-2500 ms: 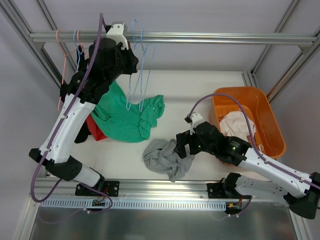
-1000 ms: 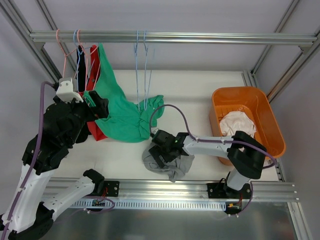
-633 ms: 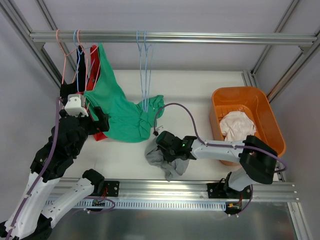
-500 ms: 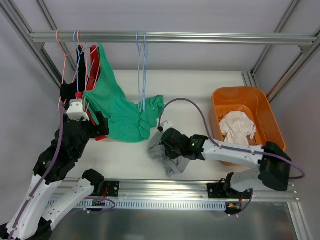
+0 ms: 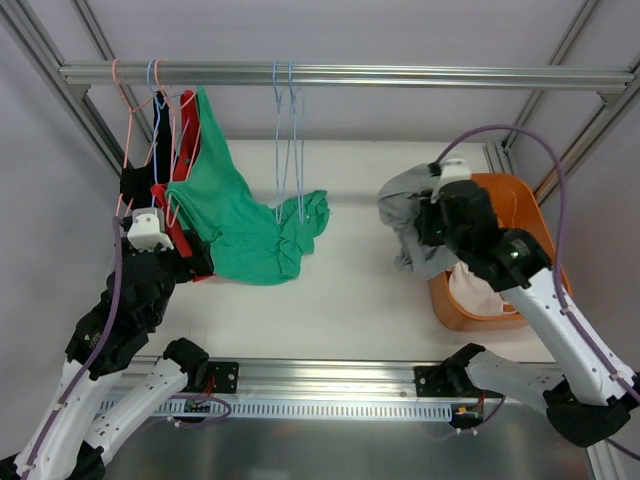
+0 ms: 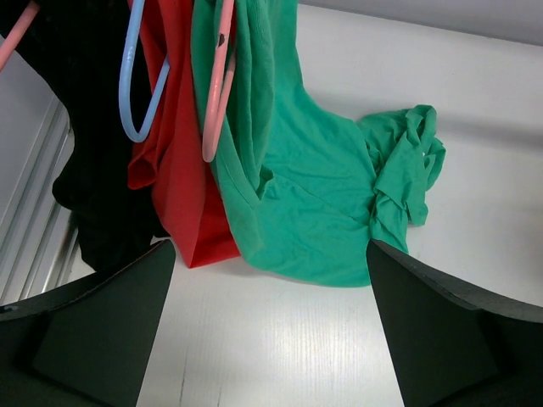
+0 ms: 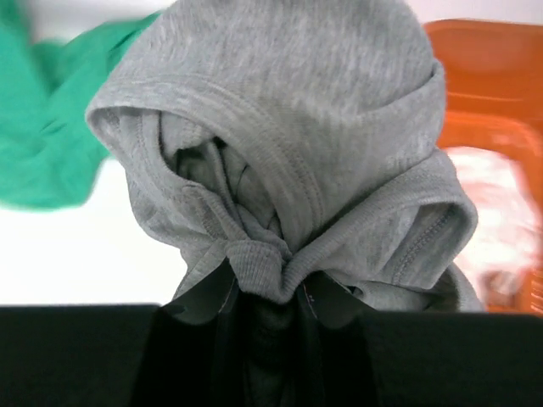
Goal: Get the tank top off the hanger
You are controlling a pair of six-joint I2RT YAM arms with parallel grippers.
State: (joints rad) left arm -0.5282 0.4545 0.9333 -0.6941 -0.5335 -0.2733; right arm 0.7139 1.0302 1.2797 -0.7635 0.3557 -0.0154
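Note:
A green tank top (image 5: 235, 225) (image 6: 297, 186) hangs by one strap from a pink hanger (image 5: 190, 135) (image 6: 219, 93) on the rail, its lower part spread on the table. My left gripper (image 5: 192, 262) (image 6: 270, 280) is open just in front of its hem, nothing between the fingers. My right gripper (image 5: 425, 225) (image 7: 270, 292) is shut on a bunched grey tank top (image 5: 403, 212) (image 7: 288, 127). It holds that top in the air beside the left rim of the orange basket (image 5: 545, 245).
A red garment (image 6: 174, 170) and a black one (image 6: 76, 127) hang left of the green top, with a blue hanger (image 6: 127, 85) between them. Two bare blue hangers (image 5: 285, 140) hang mid-rail (image 5: 400, 75). A pale cloth (image 5: 475, 290) lies in the basket.
My right gripper shut on the grey tank top on the table, then lifted it up and to the right beside the basket. The left arm moved down and sideways, and its gripper opened.

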